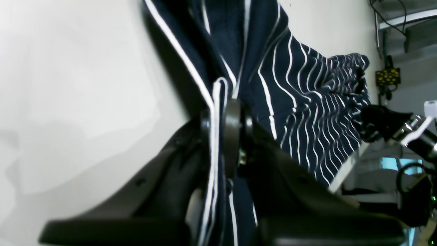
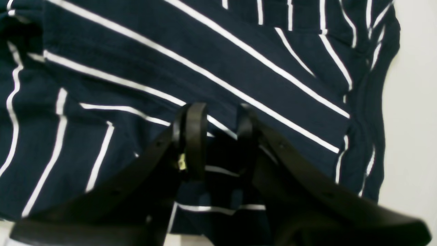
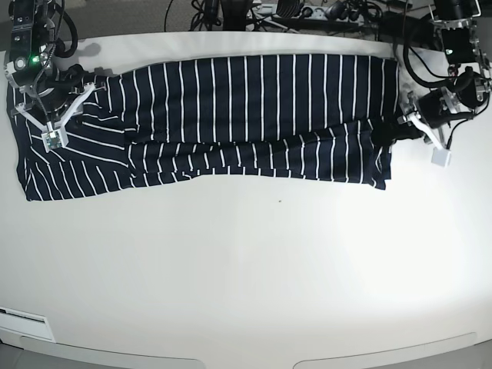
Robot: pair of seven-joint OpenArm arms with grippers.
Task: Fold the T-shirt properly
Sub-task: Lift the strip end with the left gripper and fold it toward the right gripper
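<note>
Pale table (image 3: pixel 254 269), seemingly glossy.

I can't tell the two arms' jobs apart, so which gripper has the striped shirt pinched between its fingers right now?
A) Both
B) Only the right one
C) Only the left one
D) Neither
C: the left gripper has striped cloth between its fingers; the right gripper's stand apart.

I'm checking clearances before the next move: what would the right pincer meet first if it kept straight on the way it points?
Most likely the T-shirt: the right wrist view shows dark striped cloth between and beyond the fingertips of the right pincer. How much gap remains is unclear.
</note>
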